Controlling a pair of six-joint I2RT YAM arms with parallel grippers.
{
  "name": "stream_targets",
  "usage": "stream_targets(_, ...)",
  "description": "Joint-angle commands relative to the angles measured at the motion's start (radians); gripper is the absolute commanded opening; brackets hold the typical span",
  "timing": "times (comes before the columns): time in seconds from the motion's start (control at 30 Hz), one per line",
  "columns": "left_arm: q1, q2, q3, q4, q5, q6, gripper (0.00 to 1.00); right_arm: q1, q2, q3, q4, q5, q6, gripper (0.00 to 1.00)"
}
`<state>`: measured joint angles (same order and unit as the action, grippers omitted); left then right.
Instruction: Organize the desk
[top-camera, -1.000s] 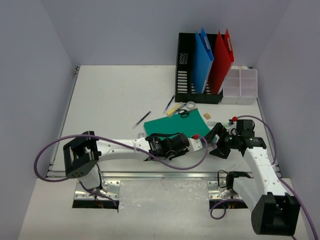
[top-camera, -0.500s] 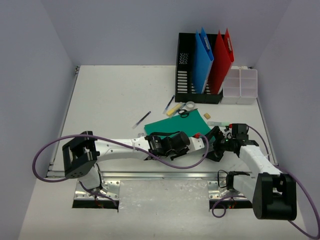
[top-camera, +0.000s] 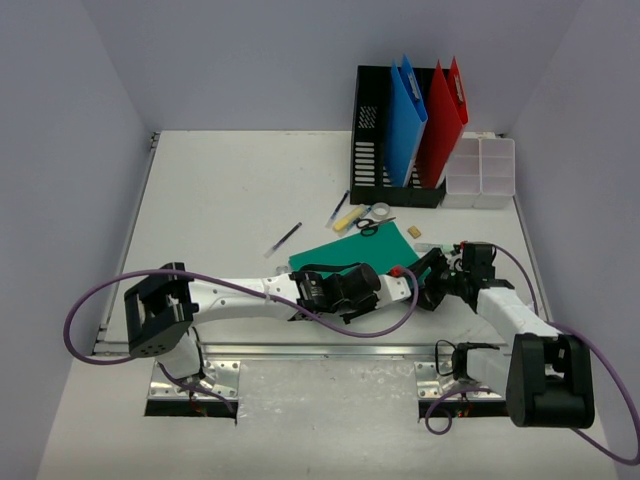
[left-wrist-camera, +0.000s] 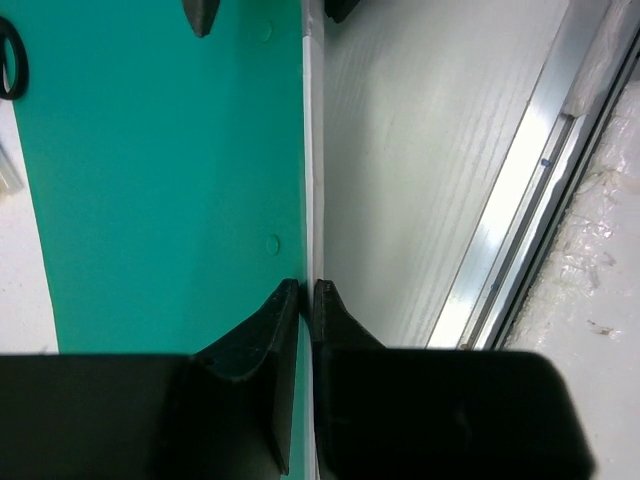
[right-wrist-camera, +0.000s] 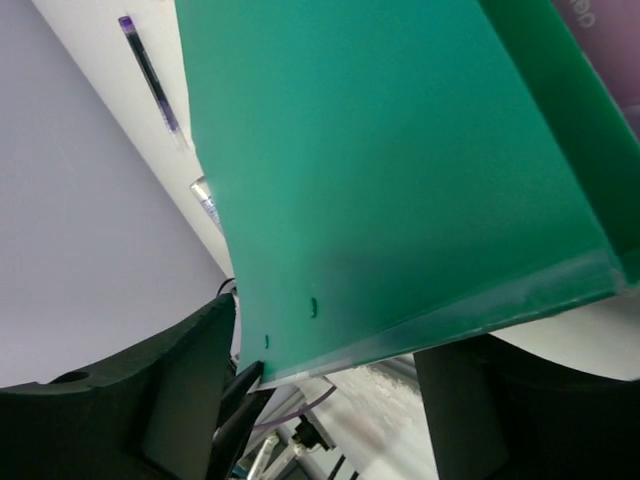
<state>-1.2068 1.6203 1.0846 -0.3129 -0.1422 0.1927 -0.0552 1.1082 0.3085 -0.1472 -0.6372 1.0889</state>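
Your left tool (left-wrist-camera: 306, 285) is clamped on the green folder (top-camera: 350, 250) edge. Right tool (right-wrist-camera: 330, 340) stands wide, folder between its fingers (contact unclear). Folder lies front right on the tabletop (top-camera: 230, 190), which spans the view, just beside the scissors (top-camera: 368, 226).

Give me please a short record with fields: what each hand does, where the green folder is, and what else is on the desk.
left hand: shut on an edge of the green folder
right hand: open, jaws either side of the folder's edge
green folder: on the desk, front right
file holder: back right, holds blue folder and red folder
clear box: right of the file holder
loose items: scissors, tape roll, pen
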Motion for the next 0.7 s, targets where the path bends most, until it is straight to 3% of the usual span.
stream_targets(0.0,-0.023,-0.024,0.081,0.034,0.054,-0.048,0.00,0.011,0.008,-0.002,0.035,0.037,-0.004,0.59)
stream_targets(0.17,-0.049,-0.023,0.104,0.035,0.072,-0.051,0.00,0.011,-0.008,0.001,-0.010,0.050,-0.035,0.37)
stream_targets(0.2,-0.051,-0.025,0.103,0.037,0.072,-0.053,0.00,0.011,-0.013,0.001,-0.011,0.050,-0.041,0.37)
stream_targets(0.33,-0.051,-0.034,0.086,0.038,0.075,-0.058,0.03,0.008,-0.066,0.019,-0.059,0.047,-0.082,0.15)
stream_targets(0.43,-0.050,-0.045,0.081,0.031,0.070,-0.056,0.15,0.008,-0.097,0.045,-0.100,0.045,-0.112,0.06)
stream_targets(0.5,-0.050,-0.068,0.075,0.019,0.059,-0.046,0.32,0.008,-0.134,0.061,-0.124,0.042,-0.137,0.01)
stream_targets(0.67,-0.016,-0.145,0.059,-0.005,0.022,-0.020,0.55,0.008,-0.239,0.089,-0.150,0.017,-0.206,0.00)
